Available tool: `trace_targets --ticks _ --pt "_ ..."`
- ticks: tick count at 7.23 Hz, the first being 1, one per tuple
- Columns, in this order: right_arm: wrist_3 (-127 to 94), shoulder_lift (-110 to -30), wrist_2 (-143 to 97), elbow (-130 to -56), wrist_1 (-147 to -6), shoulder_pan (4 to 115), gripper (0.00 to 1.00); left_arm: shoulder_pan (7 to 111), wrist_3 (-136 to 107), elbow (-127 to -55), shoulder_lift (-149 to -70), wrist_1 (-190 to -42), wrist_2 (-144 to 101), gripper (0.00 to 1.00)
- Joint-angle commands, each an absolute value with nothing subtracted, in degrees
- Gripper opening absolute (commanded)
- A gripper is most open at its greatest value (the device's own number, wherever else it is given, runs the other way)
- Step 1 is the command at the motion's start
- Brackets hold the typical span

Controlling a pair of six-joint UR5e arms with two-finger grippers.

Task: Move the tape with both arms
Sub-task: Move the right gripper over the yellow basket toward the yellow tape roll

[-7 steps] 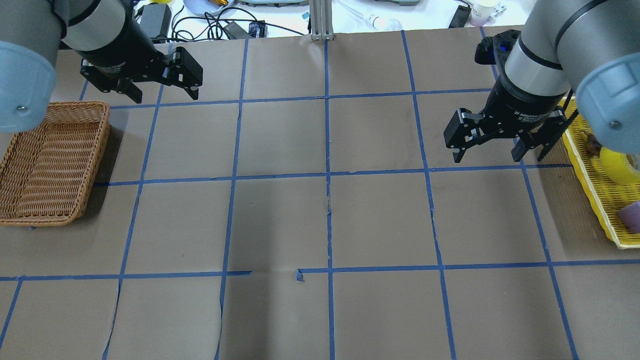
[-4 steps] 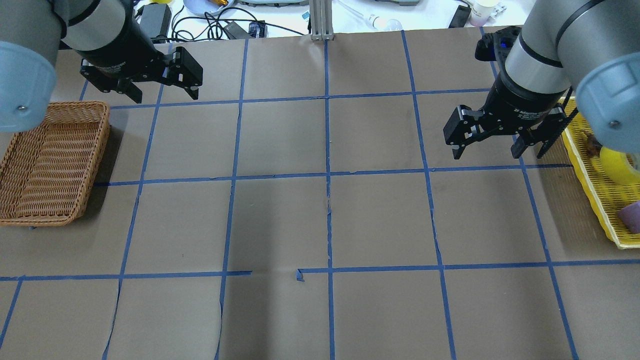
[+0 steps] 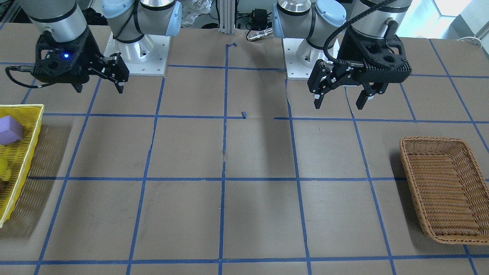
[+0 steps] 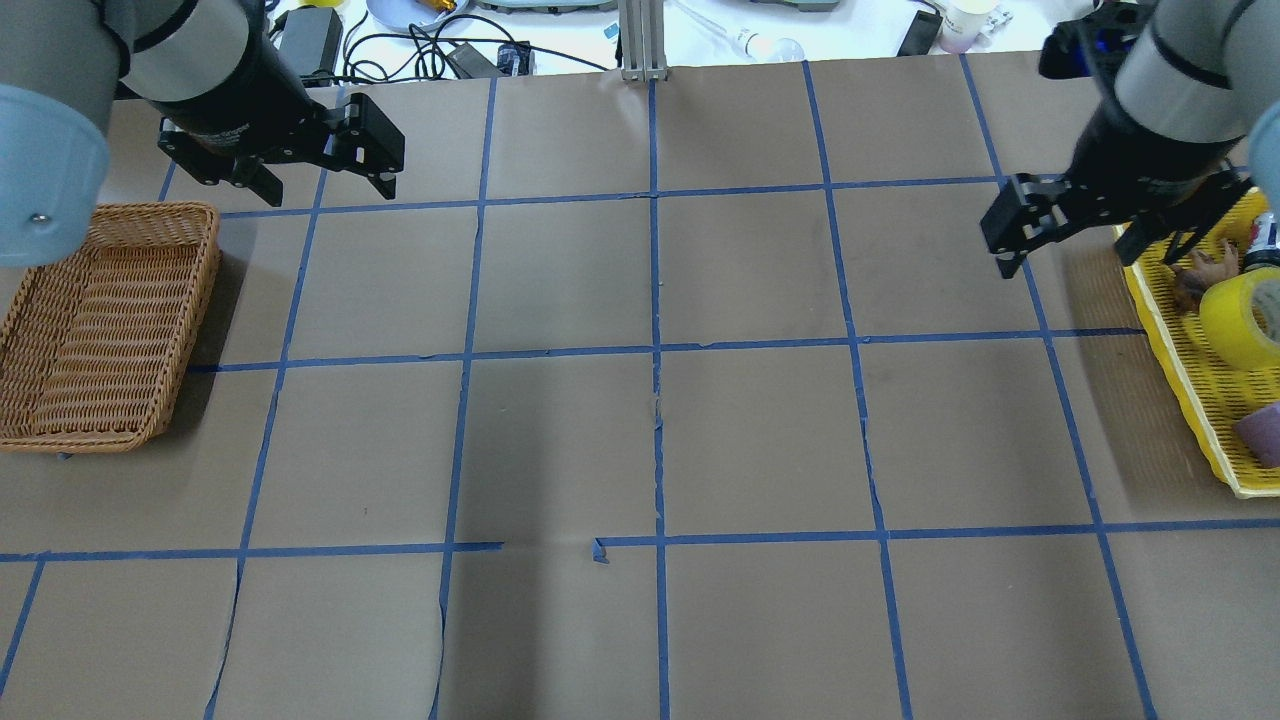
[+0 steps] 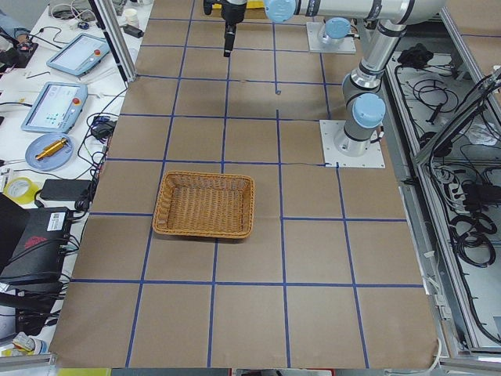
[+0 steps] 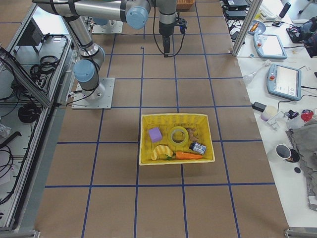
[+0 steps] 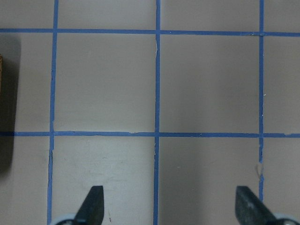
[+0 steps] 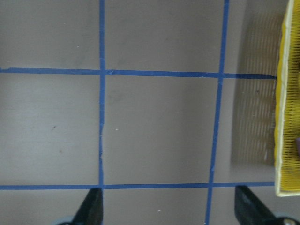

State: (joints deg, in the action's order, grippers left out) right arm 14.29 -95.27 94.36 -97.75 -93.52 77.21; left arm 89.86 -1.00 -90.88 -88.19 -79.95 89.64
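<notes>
The tape [image 4: 1240, 322], a thick yellow roll, lies in the yellow basket [image 4: 1172, 352] at the table's right edge; it also shows in the right side view [image 6: 178, 135]. My right gripper [image 4: 1070, 255] is open and empty. It hangs above the table just left of the yellow basket's far end, apart from the tape. In the front view the right gripper [image 3: 99, 90] is at the upper left. Its wrist view shows the basket's rim [image 8: 281, 117] at the right edge. My left gripper [image 4: 328, 188] is open and empty at the upper left, and right of centre in the front view [image 3: 339, 105].
A wicker basket [image 4: 110, 212] stands at the table's left edge, just below the left gripper; it also shows in the front view [image 3: 431, 139]. A purple block [image 4: 1262, 432] and other small items lie in the yellow basket. Cables and devices lie beyond the table's far edge.
My right gripper has moved to the right and a little farther away, up to the yellow basket's edge. It stays open. The left arm has not moved.
</notes>
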Motion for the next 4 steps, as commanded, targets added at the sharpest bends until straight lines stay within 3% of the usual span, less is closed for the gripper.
trace_targets --ticks 1,4 --pt "20.7 -91.3 92.2 -97.7 -101.3 64.6 1.0 89.8 -1.1 -90.9 -88.2 -80.0 89.6 1.0" --pt "20.9 -76.6 86.7 -97.7 -121.7 52.6 1.0 89.9 -1.1 -90.9 -88.1 -80.0 89.6 1.0"
